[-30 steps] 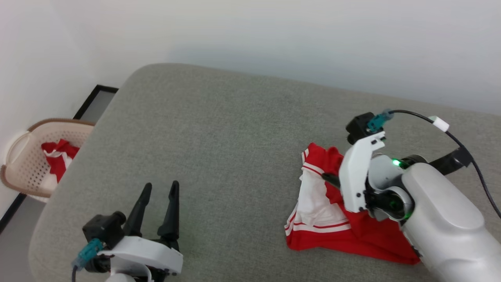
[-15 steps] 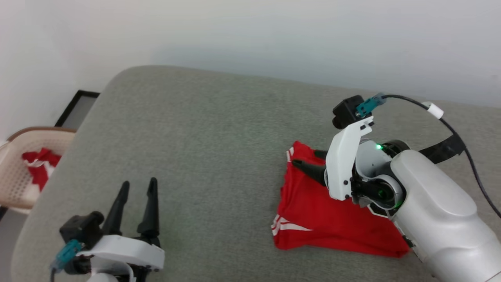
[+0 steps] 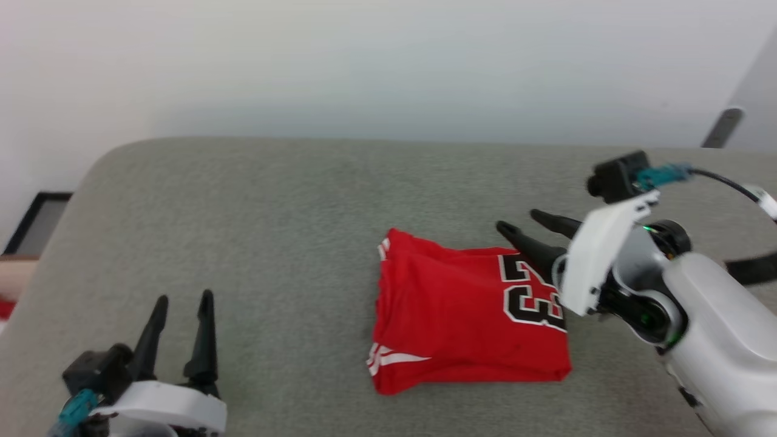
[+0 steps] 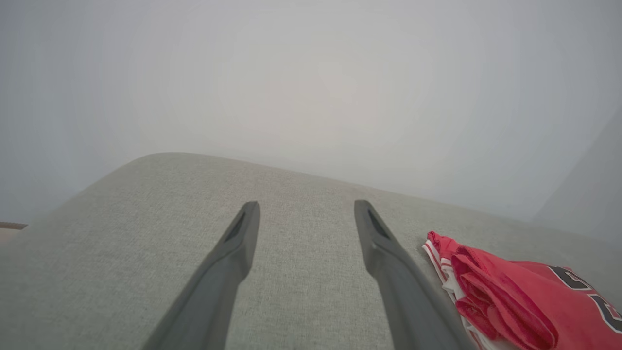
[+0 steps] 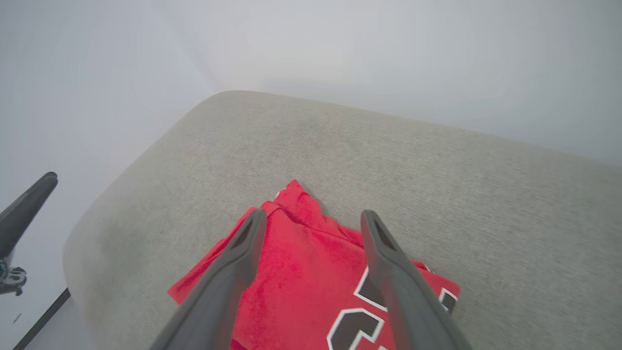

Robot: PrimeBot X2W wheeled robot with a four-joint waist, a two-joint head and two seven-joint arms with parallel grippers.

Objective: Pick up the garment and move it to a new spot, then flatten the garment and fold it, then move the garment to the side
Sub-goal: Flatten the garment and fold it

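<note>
The garment (image 3: 467, 315), a red jersey, lies folded into a compact rectangle on the grey cushion, with a black white-outlined number on its right part and striped trim at its lower left corner. My right gripper (image 3: 518, 220) is moving away open, well above the table, holding nothing. The right wrist view looks down past that gripper (image 5: 315, 215) onto the red cloth (image 5: 301, 257). My left gripper (image 3: 184, 297) stands open and empty at the lower left, well apart from the jersey. In the left wrist view, beyond the left gripper (image 4: 307, 206), the jersey's folded edge (image 4: 505, 296) shows at the right.
The grey padded surface (image 3: 243, 212) spreads wide to the left and behind the jersey, with a pale wall beyond. A black-framed panel (image 3: 33, 221) and a sliver of a beige basket (image 3: 15, 282) sit past the cushion's left edge.
The head camera has swung, shifting the whole picture. My right gripper folded the cloth over, let go and drew back to the right; the jersey now lies flat with its number up.
</note>
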